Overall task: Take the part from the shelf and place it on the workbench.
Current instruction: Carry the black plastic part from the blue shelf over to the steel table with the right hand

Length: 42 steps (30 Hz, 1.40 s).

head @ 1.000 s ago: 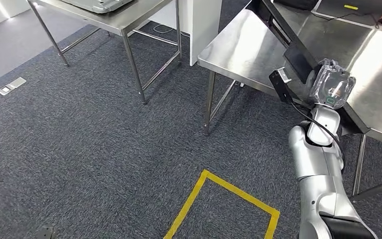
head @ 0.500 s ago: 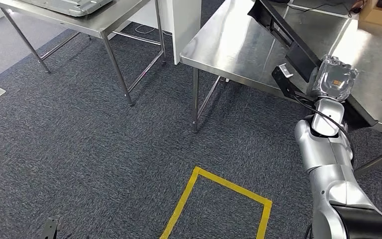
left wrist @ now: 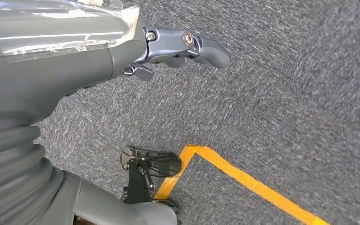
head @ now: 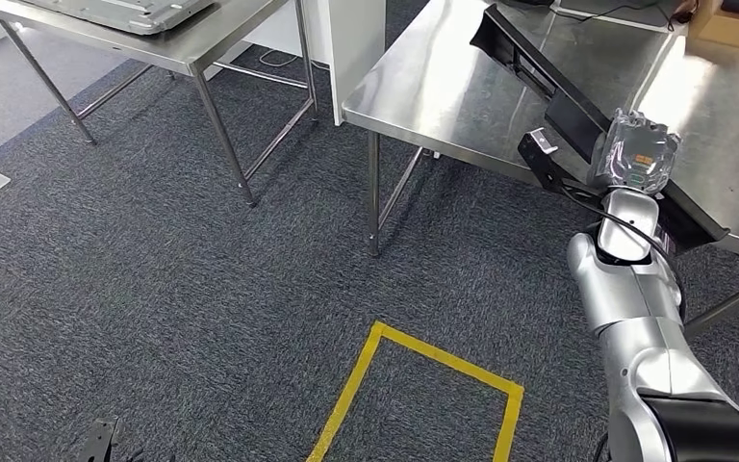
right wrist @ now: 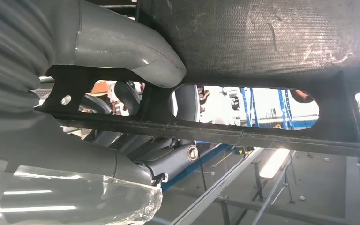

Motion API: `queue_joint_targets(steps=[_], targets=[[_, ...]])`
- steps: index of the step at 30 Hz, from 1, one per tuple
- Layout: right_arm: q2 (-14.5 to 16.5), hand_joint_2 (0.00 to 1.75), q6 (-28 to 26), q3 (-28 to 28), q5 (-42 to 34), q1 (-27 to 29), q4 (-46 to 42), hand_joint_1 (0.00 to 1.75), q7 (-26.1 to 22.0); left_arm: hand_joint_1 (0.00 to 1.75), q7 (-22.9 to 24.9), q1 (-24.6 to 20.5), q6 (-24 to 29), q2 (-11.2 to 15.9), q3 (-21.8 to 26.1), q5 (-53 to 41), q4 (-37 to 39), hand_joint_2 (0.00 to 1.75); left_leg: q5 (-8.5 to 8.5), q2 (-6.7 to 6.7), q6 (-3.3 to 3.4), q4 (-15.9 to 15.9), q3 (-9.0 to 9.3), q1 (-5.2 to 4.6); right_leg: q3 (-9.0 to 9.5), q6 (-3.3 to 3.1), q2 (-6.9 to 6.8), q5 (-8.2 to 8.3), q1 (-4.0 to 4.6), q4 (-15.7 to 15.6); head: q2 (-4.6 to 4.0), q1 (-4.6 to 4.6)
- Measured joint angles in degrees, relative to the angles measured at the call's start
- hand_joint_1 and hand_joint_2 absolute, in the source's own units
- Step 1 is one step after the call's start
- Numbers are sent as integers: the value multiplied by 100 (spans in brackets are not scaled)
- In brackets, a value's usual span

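1. The carrying step: the right hand [head: 635, 154] grips the part [head: 539, 72], a long black piece slanting over the steel bench [head: 443, 87] (fingers through its slots in the right wrist view).
2. The left hand [left wrist: 183, 44] hangs over carpet, holding nothing, fingers loosely curled.
3. Next, I judge: lower the part flat, then release.
4. Since half a second ago the view barely shifts; the part sits slightly lower.
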Motion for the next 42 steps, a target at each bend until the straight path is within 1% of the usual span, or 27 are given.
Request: queue_joint_targets(steps=[2,5,6,7,8,10,11,12,14,16,18,20,21,22,23,24,26,27,28,31,33,36,37,38,39,41,42], targets=[[-24,175,28,35,0,-15,-19,175,21,0,-2,2,-8,12,-42,17,-3,175,71,16,57,-189,132,31,-68,4,14,-73,14,150,0,9],[-84,175,82,96,1,-40,-22,175,74,0,9,6,-11,9,-96,37,-4,175,119,35,69,-295,218,55,-569,3,42,-471,-23,1164,-1,57],[-99,175,97,109,1,-27,-21,175,92,0,16,13,-12,4,-108,45,-4,175,109,35,56,-291,221,62,-733,33,44,-556,-44,1460,-1,60],[-109,175,108,122,0,-8,-20,175,103,0,23,23,-12,-1,-117,53,-4,175,93,33,33,-281,226,76,-807,87,43,-553,-71,1565,0,61],[-114,175,115,136,0,9,-20,175,110,0,30,33,-13,-7,-124,61,-4,175,70,32,-3,-257,229,100,-771,163,39,-459,-106,1446,-1,61],[-116,175,130,171,1,19,-19,175,117,0,43,47,-13,-8,-129,71,-13,175,-23,34,-118,-139,215,149,-456,344,-14,-140,-188,744,-1,73],[-119,175,139,192,1,14,-20,175,120,0,53,48,-13,-4,-133,74,-27,175,-87,35,-188,-41,183,156,-304,377,-21,-36,-206,434,-1,88],[-127,175,149,210,1,13,-19,175,124,0,62,48,-13,5,-137,77,-44,175,-140,32,-245,39,147,153,-213,352,-23,4,-212,264,-1,97],[-143,175,162,233,1,32,-20,175,130,0,78,57,-12,13,-145,80,-77,175,-198,32,-311,127,103,148,-206,205,32,-48,-187,266,-1,88],[-154,175,163,241,1,57,-22,175,133,0,88,71,-11,14,-148,80,-95,175,-257,10,-337,177,86,178,-217,96,65,-95,-183,316,0,52],[-158,175,163,248,1,49,-30,175,138,0,98,74,-18,13,-156,80,-119,175,-462,-74,-340,575,-121,189,-180,17,93,-135,-170,326,0,15],[-157,175,163,265,2,39,-34,175,144,0,115,93,-24,11,-162,81,-144,175,-740,-147,-312,1353,-569,164,-146,-41,120,-171,-127,326,-1,-15],[-156,175,163,278,2,42,-34,175,148,0,124,114,-25,10,-164,81,-151,175,-806,-159,-287,1688,-797,147,-129,-68,141,-189,-96,326,-1,-20],[-154,175,164,291,2,48,-33,175,151,0,132,136,-26,10,-166,81,-154,175,-773,-164,-248,1857,-957,126,-106,-97,166,-209,-62,326,-1,-23],[-151,175,165,302,2,53,-33,175,154,0,137,153,-27,9,-167,81,-157,175,-630,-170,-190,1814,-1015,98,-78,-125,191,-229,-29,325,0,-26],[-149,175,165,312,2,56,-33,175,157,0,141,163,-28,9,-169,81,-165,175,-390,-186,-111,1552,-964,60,-43,-153,213,-250,2,323,0,-28],[-144,175,165,332,2,52,-34,175,167,0,148,165,-29,16,-173,82,-200,175,44,-246,77,818,-698,-29,14,-186,242,-293,47,311,0,-21],[-142,175,165,342,2,47,-33,175,173,0,151,164,-28,22,-176,84,-222,175,142,-272,146,554,-577,-66,26,-186,252,-310,55,304,0,-16],[-142,175,167,349,2,43,-32,175,178,0,157,164,-27,27,-180,85,-239,175,155,-288,190,422,-506,-95,30,-171,260,-322,52,294,0,-13],[-145,175,172,359,2,37,-40,175,189,0,171,165,-27,32,-182,98,-281,175,131,-271,205,274,-385,-113,56,-91,256,-342,33,250,-1,-29],[-147,175,179,374,2,11,-47,175,193,0,181,162,-29,22,-185,112,-305,175,154,-252,200,130,-261,-80,-58,-71,190,-457,43,493,-1,-15],[-149,175,212,406,2,-30,-30,175,224,0,209,175,-38,0,-187,125,-321,175,120,-241,207,80,-177,-65,-666,-69,135,-798,38,1547,0,2],[-149,175,226,418,2,-28,-19,175,242,0,215,186,-44,-9,-187,127,-325,175,97,-238,205,81,-155,-64,-824,-39,132,-822,29,1769,0,3],[-149,175,239,430,2,-27,-9,175,262,0,219,197,-50,-18,-187,129,-328,175,71,-237,196,83,-124,-62,-873,11,124,-746,17,1773,0,4],[-150,175,251,440,2,-30,-2,175,281,0,223,205,-54,-25,-186,131,-329,175,40,-237,179,87,-85,-59,-803,75,110,-578,0,1545,-1,5],[-157,175,279,457,2,-64,4,175,311,0,228,218,-60,-34,-185,132,-338,175,-43,-238,122,122,-13,-66,-441,177,54,-160,-27,712,-1,10],[-161,175,300,467,2,-91,7,175,324,0,233,222,-65,-37,-185,132,-349,175,-86,-239,88,146,4,-77,-289,170,39,-31,-29,387,-1,13]])
